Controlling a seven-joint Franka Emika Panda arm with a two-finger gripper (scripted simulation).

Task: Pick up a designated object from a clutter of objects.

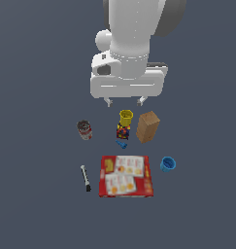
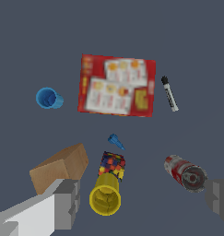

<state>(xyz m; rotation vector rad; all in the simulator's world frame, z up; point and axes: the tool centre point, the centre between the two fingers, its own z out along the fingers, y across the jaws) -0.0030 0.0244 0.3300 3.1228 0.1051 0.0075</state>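
The designated object, a small red-and-white tin can [image 1: 84, 130] [image 2: 184, 172], stands on the grey floor at the exterior view's left of the clutter. My gripper [image 1: 125, 101] [image 2: 143, 200] hangs open high above the clutter, over the yellow cup [image 1: 126, 116] [image 2: 105, 198], holding nothing. One of its fingers [image 2: 67, 203] shows near the brown box, the other finger [image 2: 219, 198] close by the can. The can lies well to the exterior view's left of the gripper.
A multicoloured block [image 1: 123, 131] [image 2: 112, 165] sits beside the yellow cup, with a small blue piece [image 1: 121, 144] [image 2: 115, 141] near it. A brown cardboard box [image 1: 147, 127] [image 2: 59, 168], flat red box [image 1: 125, 175] [image 2: 117, 85], blue cup [image 1: 167, 164] [image 2: 49, 98] and black marker [image 1: 85, 178] [image 2: 169, 93] lie around.
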